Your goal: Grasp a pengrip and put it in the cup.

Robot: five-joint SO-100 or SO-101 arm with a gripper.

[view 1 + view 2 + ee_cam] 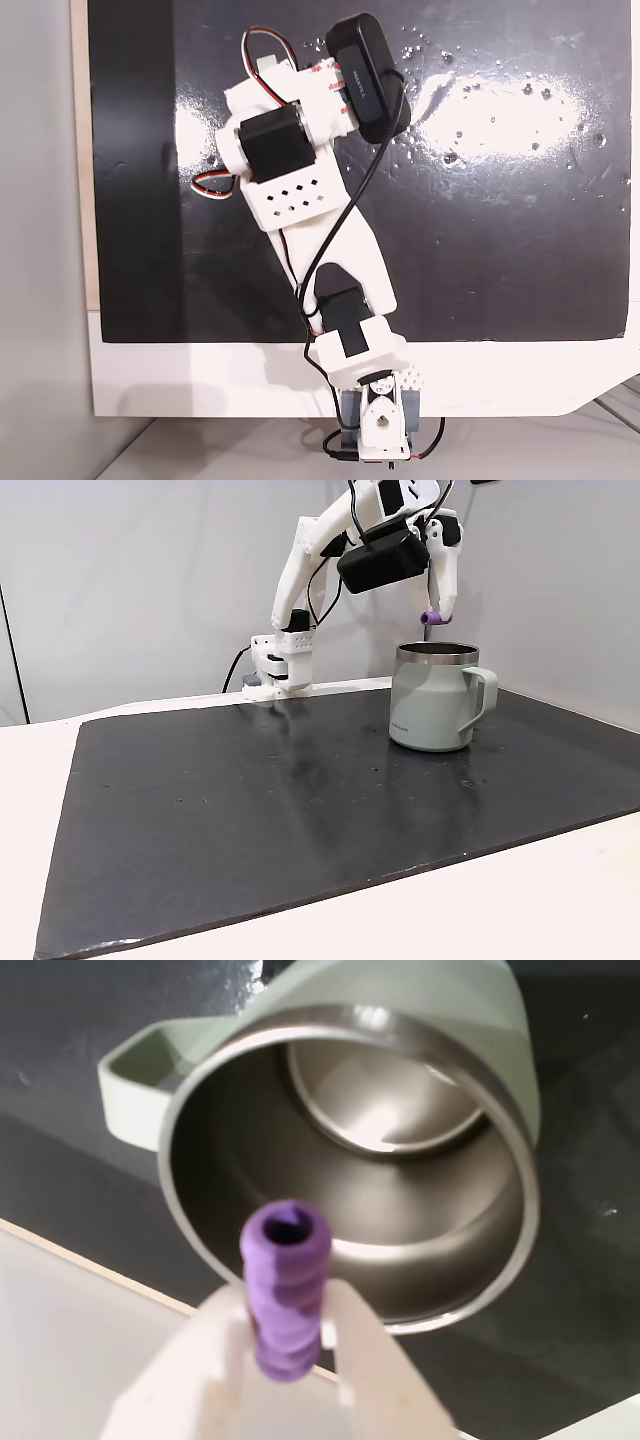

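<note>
The pengrip (431,617), a small purple ribbed tube, hangs just above the rim of the cup (432,700), and my gripper (433,615) is shut on it. In the wrist view the pengrip (286,1290) stands upright between the two white fingers of the gripper (288,1300), with its open end facing the camera. Below it is the cup (250,1210), a pale green mug with a steel rim and a bare metal inside. The mug's handle points left in the wrist view and right in the side fixed view.
The cup stands at the far right of a black mat (250,800) on a white table. My arm's base (280,670) is at the mat's back edge. From above, the arm (300,190) reaches over the mat (500,250).
</note>
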